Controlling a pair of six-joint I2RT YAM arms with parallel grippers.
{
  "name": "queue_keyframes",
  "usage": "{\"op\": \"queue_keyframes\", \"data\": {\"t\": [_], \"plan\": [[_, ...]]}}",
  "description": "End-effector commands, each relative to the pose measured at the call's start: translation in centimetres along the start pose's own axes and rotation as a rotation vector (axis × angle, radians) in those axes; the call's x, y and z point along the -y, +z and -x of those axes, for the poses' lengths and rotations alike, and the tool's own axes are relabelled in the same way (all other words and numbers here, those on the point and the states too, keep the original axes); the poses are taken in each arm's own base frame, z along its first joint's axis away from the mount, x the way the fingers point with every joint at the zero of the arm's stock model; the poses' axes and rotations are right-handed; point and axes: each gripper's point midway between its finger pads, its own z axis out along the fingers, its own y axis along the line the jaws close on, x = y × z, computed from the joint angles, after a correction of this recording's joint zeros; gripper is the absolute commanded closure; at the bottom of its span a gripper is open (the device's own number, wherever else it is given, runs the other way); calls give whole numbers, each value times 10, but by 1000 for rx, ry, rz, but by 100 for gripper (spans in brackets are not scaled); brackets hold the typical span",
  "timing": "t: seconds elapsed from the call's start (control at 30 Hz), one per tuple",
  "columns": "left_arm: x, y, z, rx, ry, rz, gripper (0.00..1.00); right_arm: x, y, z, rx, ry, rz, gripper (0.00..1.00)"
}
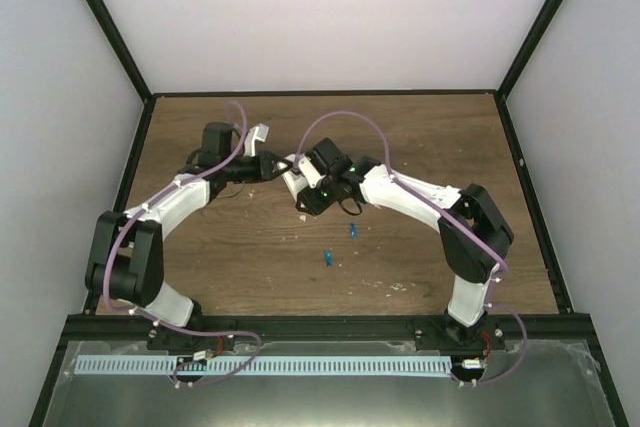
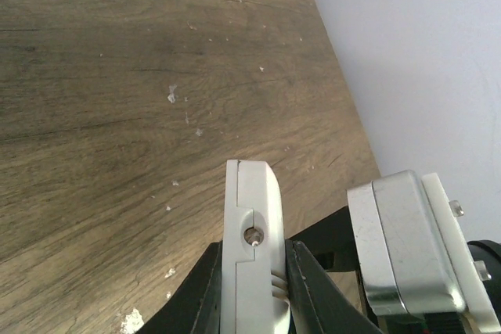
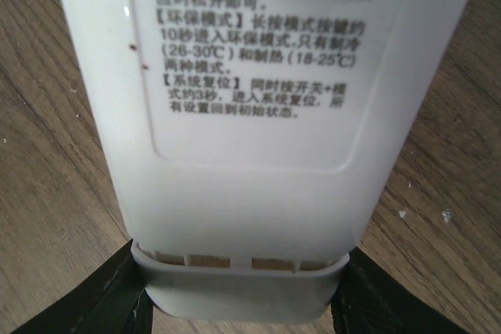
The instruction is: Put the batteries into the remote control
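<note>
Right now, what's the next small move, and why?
Probably release the right hand to slide the back cover off: it and the left hand both grip the remote control, the cover looks shut, and the batteries lie loose on the table.
</note>
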Motion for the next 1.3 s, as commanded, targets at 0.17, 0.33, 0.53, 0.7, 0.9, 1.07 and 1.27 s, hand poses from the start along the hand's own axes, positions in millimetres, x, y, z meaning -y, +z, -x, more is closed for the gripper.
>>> {"op": "queue_keyframes", "data": {"t": [0.17, 0.33, 0.53, 0.7, 0.9, 1.07, 1.27], "plan": [[3, -17, 56, 150, 93, 25, 100, -1, 13, -60, -203, -11, 2, 56], [0, -19, 59, 157, 93, 33, 100, -1, 14, -67, -219, -11, -2, 53], [-3, -21, 63, 167, 88, 39, 100, 0, 15, -73, -233, -9, -5, 50], [-5, -24, 69, 185, 83, 40, 100, 1, 16, -79, -252, -9, -6, 43], [-6, -25, 73, 189, 79, 39, 100, 3, 15, -80, -247, -8, -15, 44], [-10, -24, 70, 181, 76, 45, 100, 9, 0, -53, -151, 5, -45, 32], [-6, -21, 58, 150, 57, -2, 100, 13, -26, 0, 21, -8, -78, 14]]}}
